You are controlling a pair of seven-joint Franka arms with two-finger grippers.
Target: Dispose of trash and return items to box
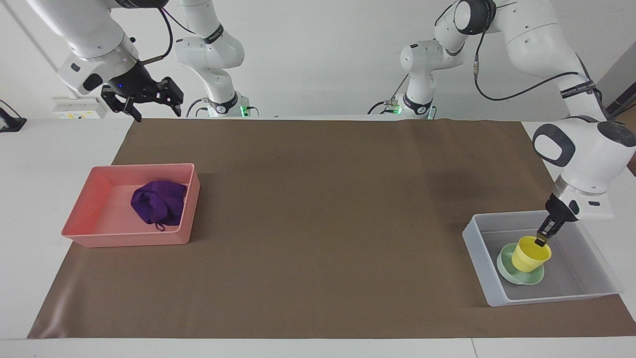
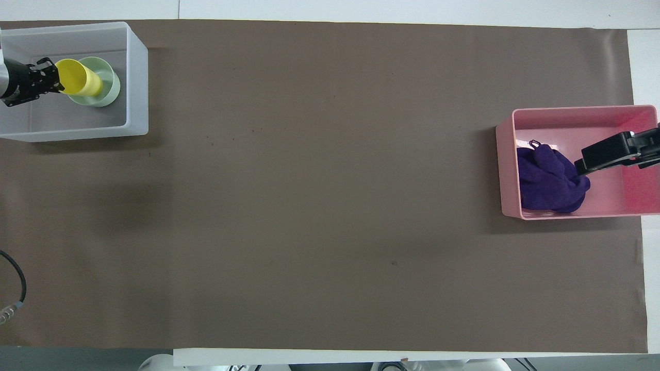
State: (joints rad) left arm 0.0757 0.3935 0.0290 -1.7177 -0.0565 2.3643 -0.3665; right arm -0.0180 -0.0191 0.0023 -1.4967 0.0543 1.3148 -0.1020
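My left gripper is shut on the rim of the yellow cup. It holds the cup slightly tilted, with its base down in the mint-green bowl. The bowl lies in the translucent box at the left arm's end of the table. In the overhead view the left gripper, cup, bowl and box show the same. The purple rag lies in the pink tray. My right gripper is open and empty, raised high over the tray's end of the table.
The brown mat covers the table between the two trays. In the overhead view the raised right gripper overlaps the pink tray and the rag without touching them.
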